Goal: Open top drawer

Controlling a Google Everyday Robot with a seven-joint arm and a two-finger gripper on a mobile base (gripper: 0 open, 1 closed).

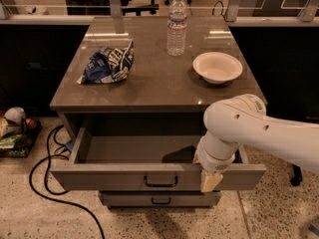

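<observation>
The top drawer (pixel 99 177) is pulled out from under the grey table top (pixel 149 91). Its plain grey tray (pixel 134 148) shows and looks empty. The flat front carries a small black bar handle (pixel 160 181) at centre. My gripper (pixel 210 180) hangs from the white arm (pixel 259 128) over the right part of the drawer front, to the right of the handle and apart from it. Its beige fingers are spread open, one reaching down before the front to its lower edge. The arm hides the tray's right end.
A lower drawer front (pixel 159 199) with a like handle sits shut below. On the table top stand a water bottle (pixel 176 25), a white bowl (pixel 217 67) and a blue chip bag (pixel 108 62). A black cable (pixel 45 183) and a basket of items (pixel 12 128) lie on the floor at the left.
</observation>
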